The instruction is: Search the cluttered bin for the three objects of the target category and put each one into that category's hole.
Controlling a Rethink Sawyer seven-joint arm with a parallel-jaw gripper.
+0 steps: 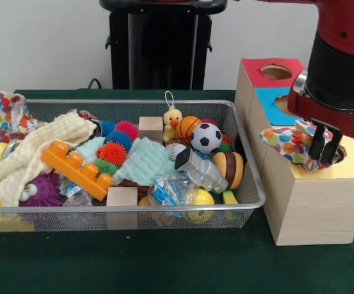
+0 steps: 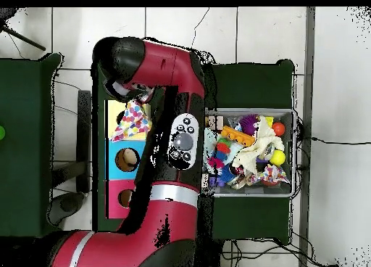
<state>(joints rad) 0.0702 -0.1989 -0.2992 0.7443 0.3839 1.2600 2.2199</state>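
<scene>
1. The fingers [image 1: 326, 146] point straight down, drawn close together and pinching a polka-dot fabric piece [image 1: 285, 144]. Their dark tips sit right at the yellow-surrounded hole [image 1: 341, 153] of the pale wood box [image 1: 315, 202].
2. That fabric piece is bunched and spread to the picture's left of the fingers. It drapes over the box's yellow top and its edge, so most of it is not yet through the opening. The overhead view shows the same cloth lying across the yellow panel.
3. By my reading this is a drop-off in progress: one target object at its hole, not yet delivered.
4. A second polka-dot piece [image 1: 8, 115] lies in the far left corner of the wire bin [image 1: 259, 199], partly above the rim. A third cannot be picked out in the clutter; it may lie buried or already be in the box.
5. So at least one piece is left to fetch, and the bin is full of toys: the cream waffle cloth [image 1: 33, 153], mint cloth [image 1: 141, 160] and orange block [image 1: 77, 168] lie on top.
6. The red and black arm [image 1: 342, 55] comes down from the upper right, wrist vertical above the box, well clear of the bin on the green desk [image 1: 165, 263].
</scene>
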